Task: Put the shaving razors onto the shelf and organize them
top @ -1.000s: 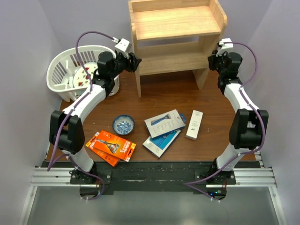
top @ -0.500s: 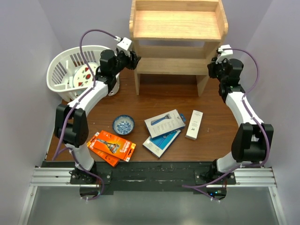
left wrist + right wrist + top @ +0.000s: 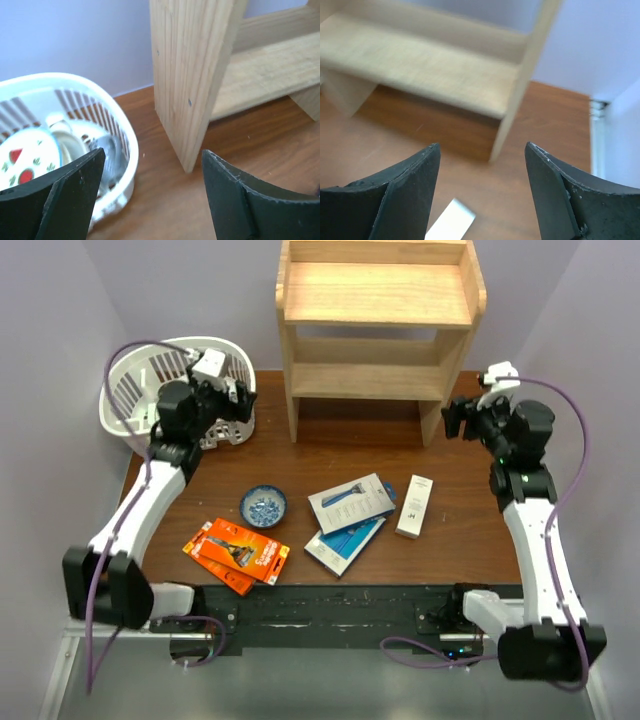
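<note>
light pine two-tier shelf (image 3: 378, 295), left jaws spread near its left panel, right jaws spread near its right panel

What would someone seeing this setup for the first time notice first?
Probably the pine shelf at the far edge of the table, with both tiers looking bare. Next come the orange razor packs at the near left and the blue-and-grey razor packs in the middle, none shelved yet. The left gripper and right gripper hang open and empty on either side of the shelf.
</note>
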Controlling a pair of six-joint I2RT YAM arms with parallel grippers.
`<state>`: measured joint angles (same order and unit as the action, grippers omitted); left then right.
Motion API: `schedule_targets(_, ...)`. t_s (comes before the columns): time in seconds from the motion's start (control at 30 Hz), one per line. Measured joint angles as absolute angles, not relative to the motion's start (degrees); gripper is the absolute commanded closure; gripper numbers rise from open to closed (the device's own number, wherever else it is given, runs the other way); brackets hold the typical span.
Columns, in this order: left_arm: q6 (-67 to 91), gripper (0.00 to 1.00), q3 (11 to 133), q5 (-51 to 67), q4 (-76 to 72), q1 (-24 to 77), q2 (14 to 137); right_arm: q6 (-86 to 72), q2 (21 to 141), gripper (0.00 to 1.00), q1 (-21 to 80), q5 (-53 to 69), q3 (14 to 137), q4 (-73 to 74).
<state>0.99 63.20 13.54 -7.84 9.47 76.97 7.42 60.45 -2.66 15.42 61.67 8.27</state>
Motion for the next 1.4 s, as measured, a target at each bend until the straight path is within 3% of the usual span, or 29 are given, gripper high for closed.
schedule_targets(0.13,3.6,0.17,55.2,14.7,-3.3,8.7,65.4,9.5,53.0,0.25,-1.8,24.4,55.3,16.2)
schedule_targets(0.23,6.8,0.17,51.8,15.8,2.8,9.0,63.9,12.9,52.8,0.22,2.7,29.5,53.3,22.6)
schedule_targets(0.5,14.9,0.17,37.6,20.9,9.9,8.0,62.6,28.8,67.0,0.13,22.0,34.3,55.2,34.6)
schedule_targets(0.57,16.6,0.17,36.2,23.9,8.8,7.9,62.5,32.8,70.2,0.13,23.2,34.4,56.1,36.7)
schedule_targets(0.73,18.7,0.17,33.9,30.8,2.5,9.1,62.7,45.4,79.0,0.01,23.2,33.1,61.9,42.2)
schedule_targets(0.87,19.0,0.18,33.9,33.7,-1.2,11.1,63.8,53.9,83.9,0.01,23.2,32.0,64.7,45.2)
schedule_targets(1.13,18.8,0.22,34.2,36.8,-2.2,14.1,66.8,62.2,88.5,0.01,29.5,30.5,65.2,45.3)
schedule_targets(1.4,18.4,0.24,34.3,38.0,-1.1,16.2,68.5,57.4,92.4,0.01,37.3,26.7,61.3,30.7)
